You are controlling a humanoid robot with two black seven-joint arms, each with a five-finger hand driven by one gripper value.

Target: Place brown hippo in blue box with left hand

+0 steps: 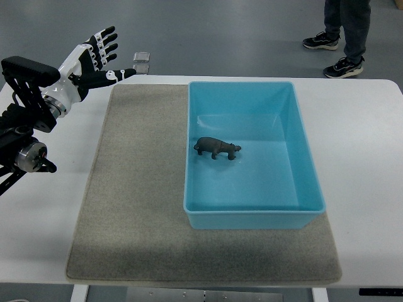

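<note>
A white table [365, 145] is filling most of the view, carrying a grey mat [132, 207] that is lying across its middle, and a blue box [302, 151] is sitting on the mat's right part with its open top facing up. The left arm is reaching in from the left edge, and the left hand [94, 60] is hovering above the table's far left corner, well apart from the box, its fingers [108, 43] spreading wide and gripping nothing. Beyond the far edge a person's legs [343, 38] are standing on the floor. The hippo [217, 148] is standing upright on the box's floor, near its left wall, so the placing itself is looking done; judging by this, only drawing the arm to rest is remaining
</note>
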